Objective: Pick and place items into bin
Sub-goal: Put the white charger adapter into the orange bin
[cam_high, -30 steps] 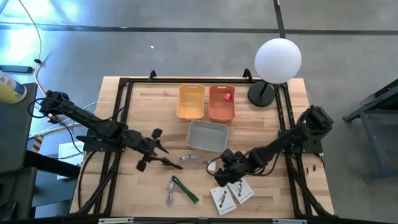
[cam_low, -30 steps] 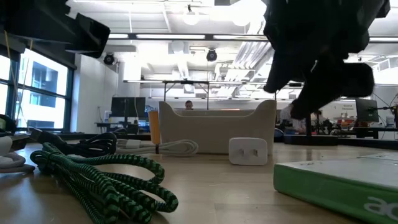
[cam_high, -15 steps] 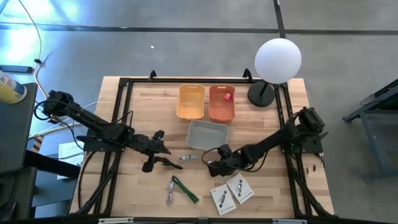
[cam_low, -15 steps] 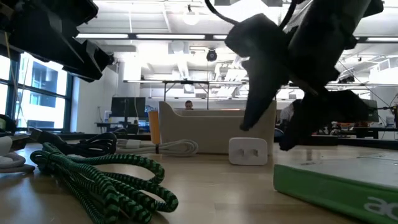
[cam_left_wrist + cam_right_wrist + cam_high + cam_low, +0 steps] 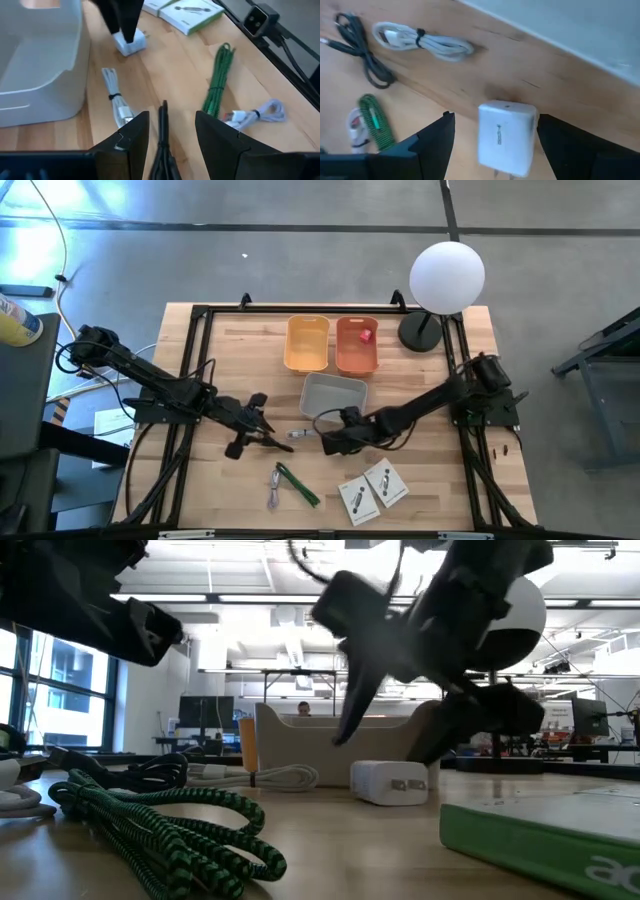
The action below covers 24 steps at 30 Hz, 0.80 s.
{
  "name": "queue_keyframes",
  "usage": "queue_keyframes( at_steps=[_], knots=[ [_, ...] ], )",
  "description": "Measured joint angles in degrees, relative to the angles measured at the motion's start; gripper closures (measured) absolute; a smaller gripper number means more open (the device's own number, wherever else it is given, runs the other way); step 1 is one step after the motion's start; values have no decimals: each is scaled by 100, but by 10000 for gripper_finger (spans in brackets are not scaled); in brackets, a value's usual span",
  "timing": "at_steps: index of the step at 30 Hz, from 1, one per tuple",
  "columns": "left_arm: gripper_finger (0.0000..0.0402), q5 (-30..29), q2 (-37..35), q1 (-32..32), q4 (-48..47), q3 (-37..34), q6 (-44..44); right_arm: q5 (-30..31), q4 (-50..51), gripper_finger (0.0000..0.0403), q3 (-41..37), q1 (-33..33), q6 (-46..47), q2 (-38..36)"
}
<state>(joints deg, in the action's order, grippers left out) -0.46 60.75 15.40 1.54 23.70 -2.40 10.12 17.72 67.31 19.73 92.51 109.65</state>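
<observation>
My right gripper (image 5: 328,438) is open and low over a white charger cube (image 5: 507,135), one finger on each side of it. The cube lies tilted on the wood just in front of the grey bin (image 5: 333,397). My left gripper (image 5: 248,426) is open, its fingers standing on either side of a black cable (image 5: 162,131). A coiled white cable (image 5: 116,95), a green cable (image 5: 297,485) and two white packets (image 5: 372,491) lie on the table. A red cube (image 5: 366,334) sits in the orange bin (image 5: 357,348). My right gripper comes at the white charger cube (image 5: 390,782) slanting down from the table's right, fingers astride it. Whether a fingertip (image 5: 124,22) touches the cube's top, I cannot tell. The cube rests on the table.
A yellow bin (image 5: 307,343) stands beside the orange one at the far side. A white globe lamp (image 5: 447,277) occupies the far right corner. A black frame rail (image 5: 200,360) borders the table. Bare wood lies between the bins and the left rail.
My right gripper has swung from above the white packets toward the table's left and far side and come down over the charger cube by the grey bin. The cube has shifted slightly and turned, and now sits tilted.
</observation>
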Motion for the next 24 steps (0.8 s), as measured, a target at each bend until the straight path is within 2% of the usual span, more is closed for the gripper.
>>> queue_keyframes(
  at_steps=[6,12,17,24],
  knots=[
    [252,29,0,2,-7,0,54,-336,552,132,957,2,-300,763],
    [252,132,0,2,-66,0,66,-303,1855,132,1749,81,-406,1135],
    [252,101,-2,2,-66,0,67,-320,3107,136,1946,230,-356,1143],
    [252,-152,-2,2,-46,0,67,-400,3665,162,1899,424,-369,1143]
  ],
)
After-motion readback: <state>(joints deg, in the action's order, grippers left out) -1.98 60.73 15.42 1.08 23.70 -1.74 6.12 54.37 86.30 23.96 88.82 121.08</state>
